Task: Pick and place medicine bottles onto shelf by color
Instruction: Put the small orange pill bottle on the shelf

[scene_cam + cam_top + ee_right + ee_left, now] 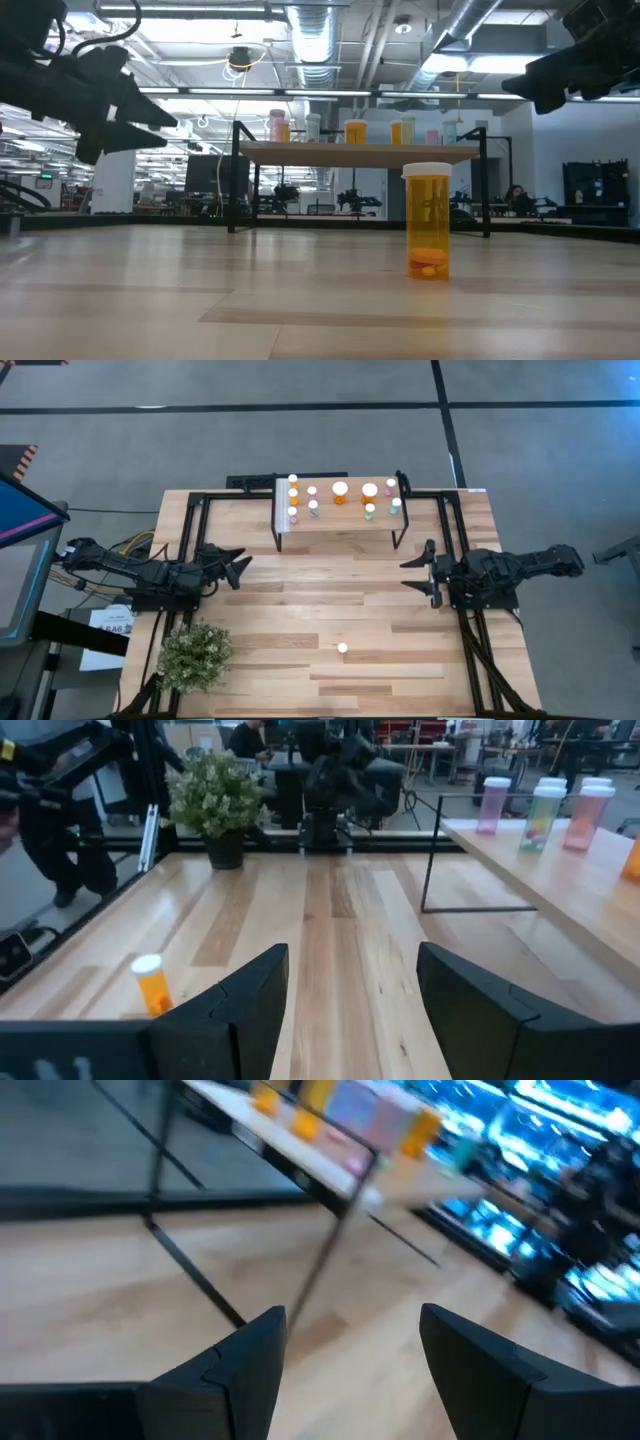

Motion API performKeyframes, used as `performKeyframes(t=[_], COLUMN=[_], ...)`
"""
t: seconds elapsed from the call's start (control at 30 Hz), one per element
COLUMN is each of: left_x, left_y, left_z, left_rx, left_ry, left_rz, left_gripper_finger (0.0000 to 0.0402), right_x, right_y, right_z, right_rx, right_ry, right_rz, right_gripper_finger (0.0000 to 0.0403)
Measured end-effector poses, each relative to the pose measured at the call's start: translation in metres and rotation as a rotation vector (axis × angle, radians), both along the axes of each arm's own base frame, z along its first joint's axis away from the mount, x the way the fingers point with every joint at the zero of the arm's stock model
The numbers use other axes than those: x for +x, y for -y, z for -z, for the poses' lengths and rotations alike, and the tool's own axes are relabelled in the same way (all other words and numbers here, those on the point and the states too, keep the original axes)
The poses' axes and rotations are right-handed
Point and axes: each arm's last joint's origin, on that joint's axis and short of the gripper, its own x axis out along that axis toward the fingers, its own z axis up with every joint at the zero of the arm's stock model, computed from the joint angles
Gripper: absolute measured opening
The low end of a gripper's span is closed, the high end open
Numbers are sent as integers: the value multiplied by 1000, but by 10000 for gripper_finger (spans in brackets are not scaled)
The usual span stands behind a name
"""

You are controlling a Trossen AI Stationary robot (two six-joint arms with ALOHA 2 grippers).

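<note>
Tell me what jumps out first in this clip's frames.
One orange bottle stands alone and upright on the table, near its front edge, far from the others. The rest of the bottles are clustered on the shelf at the back. Both arms hang above the table to either side, the left gripper and right gripper open and empty, with a potted plant at the front left corner.

— What stands on the surface (330, 600)?

— At its far edge stands the shelf (340, 525), with black legs and a light wood top. Near the front, one orange bottle (342, 648) with a white cap stands upright, alone. At the front left corner is a small potted plant (195, 656).

— And on the shelf?

— About a dozen medicine bottles (340, 492), orange, pink and pale green, all upright, some larger.
</note>
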Motion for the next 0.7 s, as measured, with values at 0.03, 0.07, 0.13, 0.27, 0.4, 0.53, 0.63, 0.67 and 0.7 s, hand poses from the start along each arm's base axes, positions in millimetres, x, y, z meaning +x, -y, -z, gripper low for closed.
performKeyframes(t=[0.03, 0.07, 0.13, 0.27, 0.4, 0.53, 0.63, 0.67, 0.7], left_x=[0, -1, -2, -3, -2, -2, -1, 0, 1], left_y=[-1, -1, -3, -3, -3, -4, -3, -3, -2], left_z=[-1, -1, -1, 0, -3, -5, -7, -9, -12], left_rx=[7, 16, 25, 6, -5, 2, -15, -6, 8], left_ry=[7, 7, 10, 24, 69, 86, 107, 115, 124], left_rz=[-30, -63, -114, -146, -156, -183, -160, -133, -93], left_gripper_finger=[219, 219, 219, 219, 219, 219, 219, 219, 219], right_x=[0, 0, 0, 1, 0, 1, 2, 2, 3], right_y=[1, 2, 4, 8, 13, 17, 21, 23, 24], right_z=[1, 1, 2, 2, 3, 13, 29, 31, 32], right_rx=[-1, -3, -9, -17, -10, 5, 35, 39, 43], right_ry=[-7, -13, -17, -21, -30, -47, -48, -26, -9], right_rz=[-2, -7, -18, -44, -60, -58, -18, -7, 4], right_gripper_finger=[245, 245, 245, 245, 245, 245, 245, 245, 245])
